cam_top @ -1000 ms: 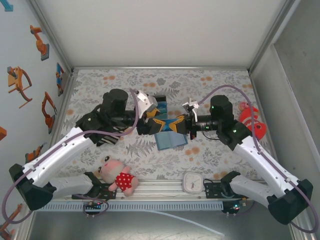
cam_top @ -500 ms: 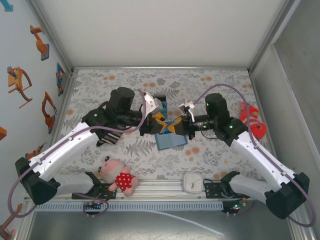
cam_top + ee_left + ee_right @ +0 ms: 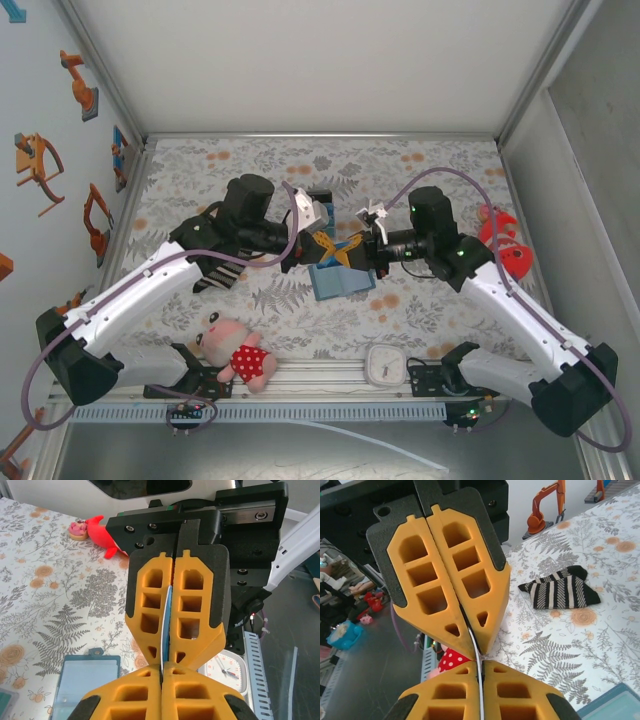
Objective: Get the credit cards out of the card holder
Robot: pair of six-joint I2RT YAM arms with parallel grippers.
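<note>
The left claw (image 3: 162, 677) and right claw (image 3: 481, 672) both pinch one thin credit card (image 3: 167, 615) clear of the card holder (image 3: 341, 284), apparently passing it across.

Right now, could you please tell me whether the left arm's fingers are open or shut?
Shut: the left arm's yellow fingers press together on the edge of a thin blue card.
</note>
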